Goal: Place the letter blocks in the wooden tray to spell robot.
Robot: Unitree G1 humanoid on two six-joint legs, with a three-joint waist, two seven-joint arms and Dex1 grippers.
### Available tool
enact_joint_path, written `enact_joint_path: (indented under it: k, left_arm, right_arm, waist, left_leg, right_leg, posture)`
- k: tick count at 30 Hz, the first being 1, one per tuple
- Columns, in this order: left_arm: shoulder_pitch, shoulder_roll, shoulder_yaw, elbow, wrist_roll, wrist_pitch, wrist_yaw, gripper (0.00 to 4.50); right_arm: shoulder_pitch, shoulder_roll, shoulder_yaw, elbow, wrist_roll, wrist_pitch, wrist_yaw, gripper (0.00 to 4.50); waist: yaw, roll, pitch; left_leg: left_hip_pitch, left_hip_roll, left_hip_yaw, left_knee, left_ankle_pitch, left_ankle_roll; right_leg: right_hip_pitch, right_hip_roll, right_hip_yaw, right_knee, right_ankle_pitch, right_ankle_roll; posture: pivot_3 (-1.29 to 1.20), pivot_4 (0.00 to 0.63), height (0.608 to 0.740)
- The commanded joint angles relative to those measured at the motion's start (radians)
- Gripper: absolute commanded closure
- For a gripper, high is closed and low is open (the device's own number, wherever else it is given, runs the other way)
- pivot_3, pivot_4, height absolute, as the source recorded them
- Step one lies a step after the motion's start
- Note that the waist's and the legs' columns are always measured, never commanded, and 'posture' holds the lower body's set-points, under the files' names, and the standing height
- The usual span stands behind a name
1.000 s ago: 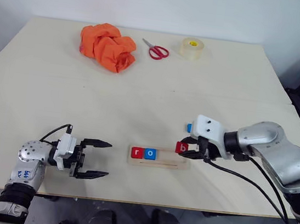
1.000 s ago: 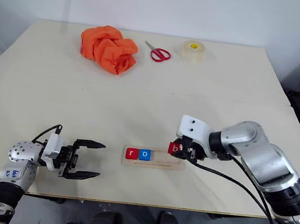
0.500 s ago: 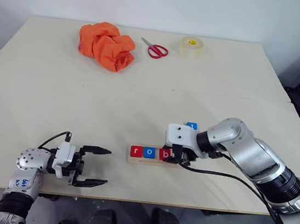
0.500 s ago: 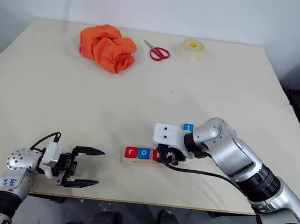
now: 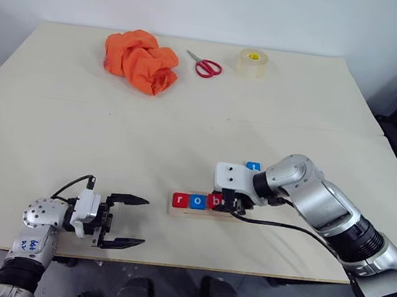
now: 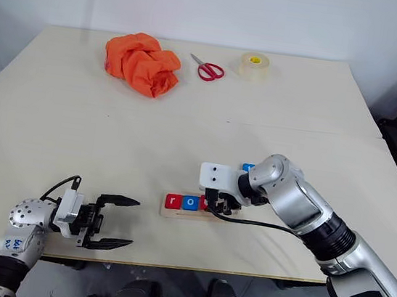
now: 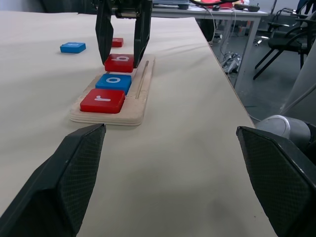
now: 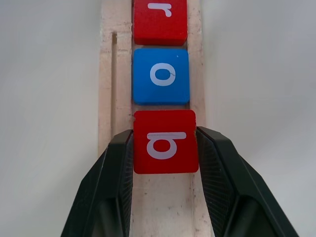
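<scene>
Pinching the red "b" block (image 8: 165,141) between its two fingers, the right gripper (image 5: 229,202) holds it in the wooden tray (image 7: 132,106), just right of the blue "o" block (image 8: 161,75) and red "r" block (image 7: 103,100). Another blue block (image 7: 72,47) lies on the table (image 5: 187,125) beyond the tray. Near the table's front-left edge, the left gripper (image 5: 124,221) hangs spread and empty.

r, o, b blocks (image 8: 165,140) in wooden tray (image 7: 139,101)

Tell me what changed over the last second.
The right gripper carried the red b block leftward and down into the wooden tray, beside the blue o block; its jaws stay shut on it. The r block, left gripper and table clutter stayed put.
</scene>
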Motion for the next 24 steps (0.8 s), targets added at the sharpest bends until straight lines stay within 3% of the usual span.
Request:
enact_joint_path:
  k: [1, 2, 9, 11, 21, 24]
  left_arm:
    - [0.01, 0.002, 0.026, -0.027, -0.004, -0.004, 0.004, 0.0]
    - [0.009, 0.003, 0.027, -0.026, -0.004, -0.005, 0.004, 0.0]
    - [0.003, 0.004, 0.035, -0.022, -0.002, -0.003, 0.006, 0.0]
    - [-0.001, 0.004, 0.038, -0.017, 0.0, -0.004, 0.004, 0.0]
    - [-0.044, -0.002, 0.034, 0.017, 0.01, -0.002, -0.002, 0.0]
    - [-0.055, -0.003, 0.033, 0.028, 0.012, -0.003, -0.006, 0.0]
  right_arm:
    - [-0.02, 0.009, -0.015, -0.02, -0.004, -0.012, 0.018, 3.04]
    - [-0.02, 0.011, -0.015, -0.022, -0.005, -0.011, 0.02, 3.04]
    - [-0.032, 0.017, -0.029, -0.026, -0.013, -0.002, 0.016, 0.55]
    - [-0.039, 0.019, -0.039, -0.031, -0.009, 0.007, 0.016, 0.06]
    - [0.01, 0.015, -0.093, -0.088, 0.03, 0.033, -0.008, 0.06]
    - [0.075, 0.001, -0.157, -0.154, 0.088, 0.025, -0.001, 0.99]
  waist:
    - [0.001, 0.0, 0.0]
    - [0.001, 0.0, 0.0]
    - [0.0, 0.0, 0.0]
    - [0.0, 0.0, 0.0]
    - [0.001, 0.0, 0.0]
    - [0.002, 0.0, 0.0]
  left_leg:
    - [0.0, 0.0, 0.0, 0.0, 0.0, 0.0]
    - [0.0, 0.0, 0.0, 0.0, 0.0, 0.0]
    - [0.0, 0.0, 0.0, 0.0, 0.0, 0.0]
    - [0.0, 0.0, 0.0, 0.0, 0.0, 0.0]
    - [0.0, 0.0, 0.0, 0.0, 0.0, 0.0]
    - [0.0, 0.0, 0.0, 0.0, 0.0, 0.0]
  right_leg:
    - [0.0, 0.0, 0.0, 0.0, 0.0, 0.0]
    - [0.0, 0.0, 0.0, 0.0, 0.0, 0.0]
    - [0.0, 0.0, 0.0, 0.0, 0.0, 0.0]
    - [0.0, 0.0, 0.0, 0.0, 0.0, 0.0]
    - [0.0, 0.0, 0.0, 0.0, 0.0, 0.0]
    - [0.0, 0.0, 0.0, 0.0, 0.0, 0.0]
  posture:
    - [0.0, 0.15, 0.74]
    - [0.0, 0.15, 0.74]
    - [0.0, 0.15, 0.74]
    - [0.0, 0.15, 0.74]
    - [0.0, 0.15, 0.74]
    - [0.0, 0.15, 0.74]
